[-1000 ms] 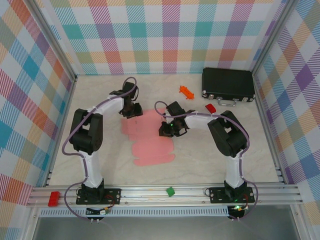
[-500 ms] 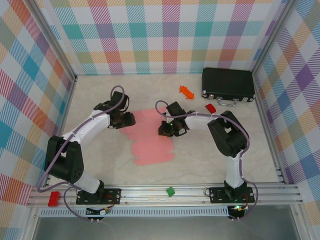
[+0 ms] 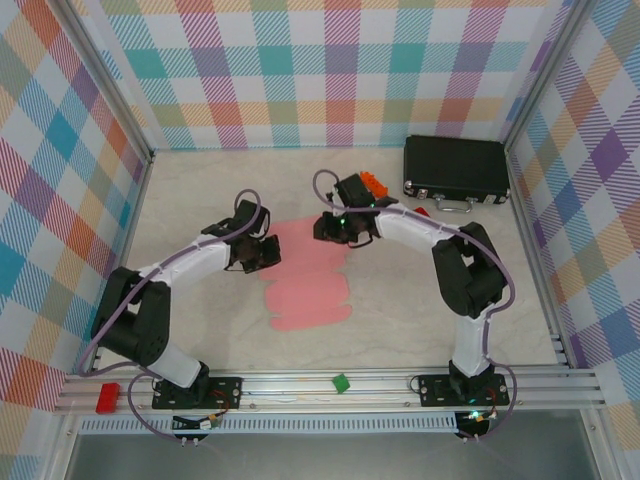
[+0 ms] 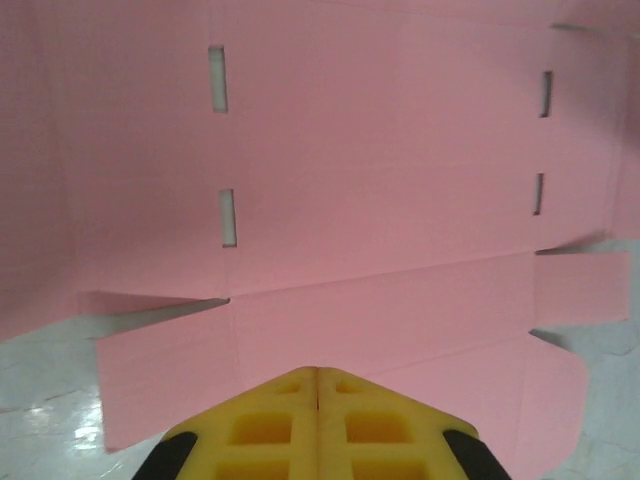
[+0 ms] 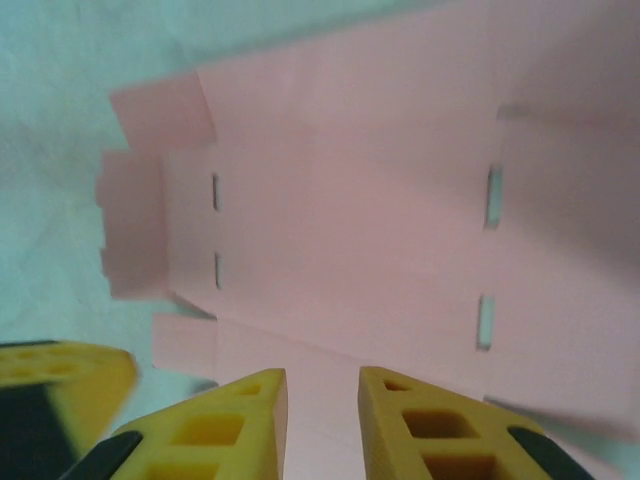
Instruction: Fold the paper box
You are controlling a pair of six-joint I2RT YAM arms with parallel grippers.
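A: Task obj, where + what?

B: 1 paper box (image 3: 305,290), an unfolded flat sheet mid-table (image 3: 480,290), between the two arms. Thin pink card, matte, notched outline w/ flaps on the edges. Left wrist cam shows the sheet (image 4: 380,150) close up: 4 narrow slots, 2 per side, plus crease lines. Right wrist cam shows the same card (image 5: 350,200), also 4 slots, and a stepped tab at the left edge.

A: Claws?

B: Left gripper (image 3: 262,252) is at the sheet's left edge. Its yellow fingertips (image 4: 290,390) are pressed together w/ just a seam between, over a flap. Can't see any card pinched in there. Right gripper (image 3: 330,228) is at the sheet's far edge. Its yellow tips (image 5: 250,400) stand apart, pink card visible thru the gap, nothing clamped. The tips are molded plastic w/ square pockets.

A: Other stuff, counts?

B:
- 1 black hard case (image 3: 455,168): rectangular, textured, metal handle, far-right corner.
- 1 orange bit (image 3: 375,182): small, jagged, just behind the right wrist.
- 1 green block (image 3: 341,382) and 2 red blocks (image 3: 107,397): the green and one red on the alu rail (image 3: 300,395) at the near edge, the other red just left of the black case.

Table is pale w/ a marbled look. Walls are pastel plaid.
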